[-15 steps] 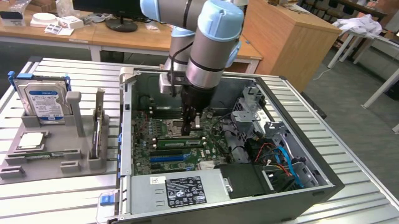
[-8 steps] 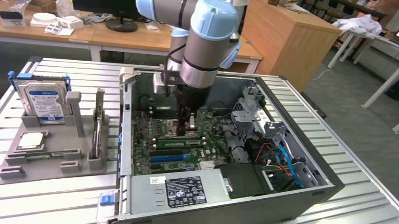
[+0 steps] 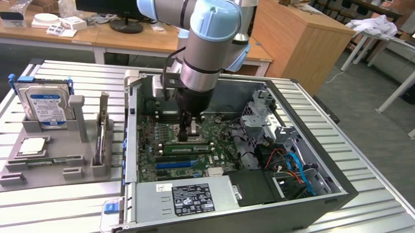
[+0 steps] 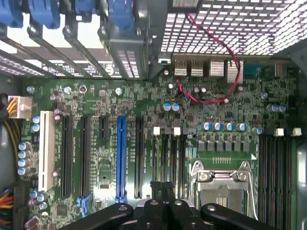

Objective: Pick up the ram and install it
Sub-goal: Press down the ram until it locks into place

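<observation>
End effector (image 3: 190, 130) is closed, low inside the case (image 3: 324, 194), w/ nothing visibly held. Ram (image 3: 186, 147) lies across the board just below it; I judge pressing must be straight and even.

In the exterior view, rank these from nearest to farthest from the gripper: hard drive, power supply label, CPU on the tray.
1. Power supply label, at the case's near edge, closest to the gripper.
2. CPU, on the tray, exterior view's left.
3. Hard drive, upright, far left; roughly level with the CPU.
</observation>
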`<state>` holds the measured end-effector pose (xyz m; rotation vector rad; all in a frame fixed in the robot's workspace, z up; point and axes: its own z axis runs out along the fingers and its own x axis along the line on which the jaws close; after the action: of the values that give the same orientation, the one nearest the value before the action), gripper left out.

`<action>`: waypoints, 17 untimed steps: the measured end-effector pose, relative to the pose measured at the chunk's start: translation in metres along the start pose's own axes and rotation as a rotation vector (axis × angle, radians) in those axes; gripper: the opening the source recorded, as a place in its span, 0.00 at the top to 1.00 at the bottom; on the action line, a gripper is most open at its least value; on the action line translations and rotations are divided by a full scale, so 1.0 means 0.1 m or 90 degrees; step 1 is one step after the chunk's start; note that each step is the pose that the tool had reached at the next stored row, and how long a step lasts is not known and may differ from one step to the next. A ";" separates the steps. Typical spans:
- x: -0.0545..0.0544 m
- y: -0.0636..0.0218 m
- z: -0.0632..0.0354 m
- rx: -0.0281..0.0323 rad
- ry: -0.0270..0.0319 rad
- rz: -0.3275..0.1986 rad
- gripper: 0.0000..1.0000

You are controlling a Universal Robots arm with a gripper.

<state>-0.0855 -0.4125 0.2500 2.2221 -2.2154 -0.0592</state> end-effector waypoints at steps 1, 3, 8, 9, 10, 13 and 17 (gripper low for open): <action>0.00 0.000 0.000 0.0000 0.0000 0.000 0.89; 0.00 0.000 0.000 0.0000 0.0001 0.000 0.89; 0.00 0.003 0.028 0.0000 0.0001 0.000 0.89; 0.00 0.005 0.038 0.0000 0.0001 0.000 0.89; 0.00 0.007 0.048 0.0000 0.0001 0.000 0.89; 0.00 0.011 0.078 0.0000 0.0000 0.000 0.89; 0.00 0.013 0.100 -0.0001 0.0002 0.000 0.89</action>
<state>-0.0872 -0.4126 0.2400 2.2221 -2.2149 -0.0590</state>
